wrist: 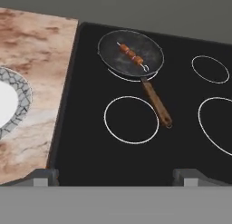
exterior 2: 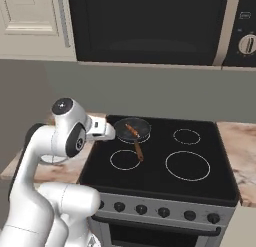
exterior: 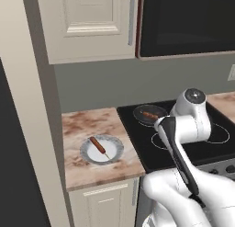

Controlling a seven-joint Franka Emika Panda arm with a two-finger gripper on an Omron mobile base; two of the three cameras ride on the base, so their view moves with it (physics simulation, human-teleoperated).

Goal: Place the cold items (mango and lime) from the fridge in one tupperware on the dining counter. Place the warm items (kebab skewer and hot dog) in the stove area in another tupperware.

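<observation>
The skewer [wrist: 132, 55] lies in the pan [wrist: 130, 53] on the cooktop's [wrist: 181, 128] rear-left burner, ahead of and beyond the gripper [wrist: 115, 175], its long axis diagonal across the hand view. The fingers stand wide open, empty. The hot dog [exterior: 97, 144] rests on a plate [exterior: 102, 149], on the counter [exterior: 87, 125] left of the cooktop.

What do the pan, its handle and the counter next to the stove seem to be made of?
Pan: dark, mottled grey, probably cast iron or worn steel, matte. Handle: brown and streaky, likely wood. Counter: brown-and-cream veining, looks like polished marble or stone. Everything is rendered, so these are guesses from colour and pattern.
</observation>
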